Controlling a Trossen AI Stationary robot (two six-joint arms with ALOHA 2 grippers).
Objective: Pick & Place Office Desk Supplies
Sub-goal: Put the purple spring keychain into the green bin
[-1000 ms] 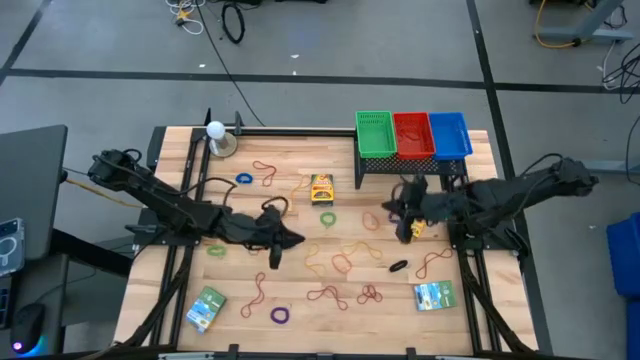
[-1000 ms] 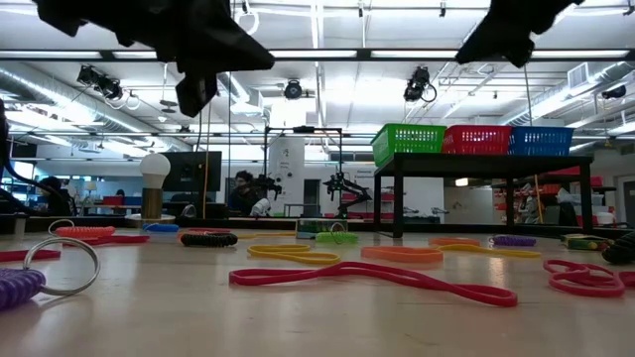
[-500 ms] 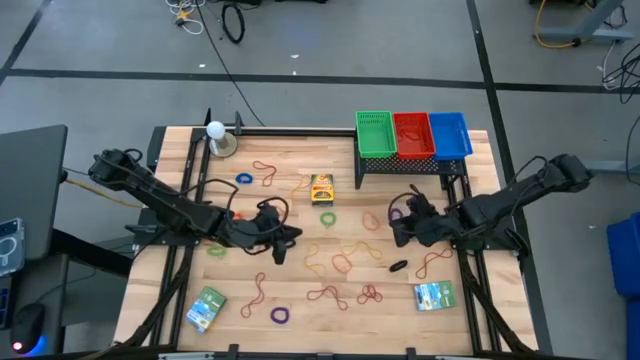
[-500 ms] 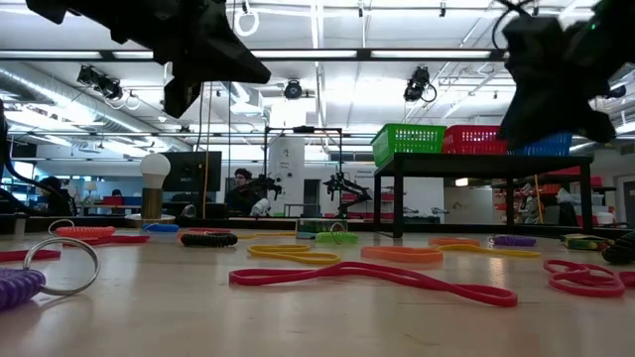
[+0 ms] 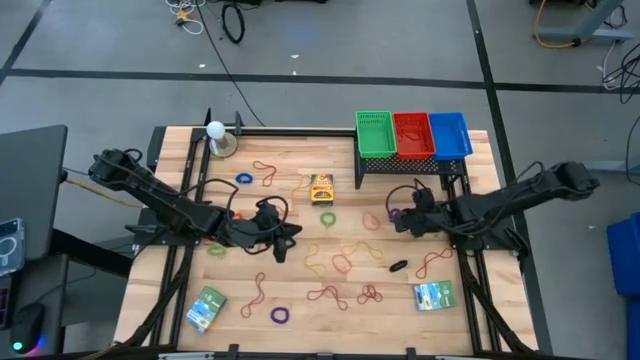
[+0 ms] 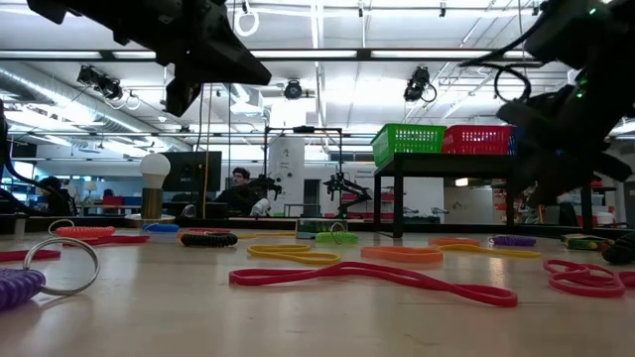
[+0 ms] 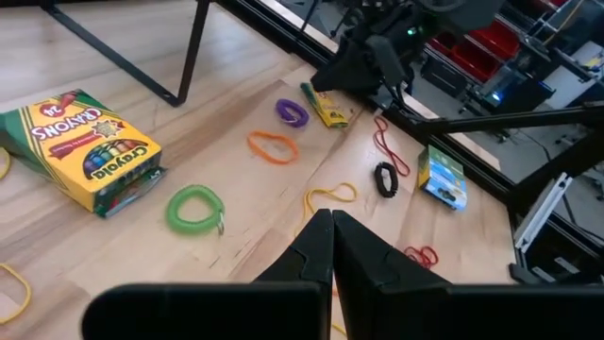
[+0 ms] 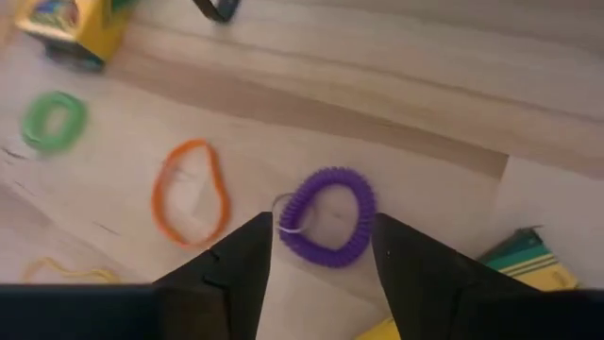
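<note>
Our right claw [image 8: 316,255] over the purple coil [image 8: 329,216]
It hangs spread above that coil, lying right of centre on the worktop [image 5: 290,160] beside an orange band [image 8: 190,192]; our left claw [image 7: 331,223], pressed together, waits mid-worktop.

High view looked straight down over the whole table [image 5: 300,300], low view sat level at tabletop, wrist views looked close along fingers, both sharing the purple coil ring [image 8: 328,216].

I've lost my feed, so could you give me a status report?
Right gripper open over purple coil. Left gripper shut, empty, mid-table. Nothing in the way.
</note>
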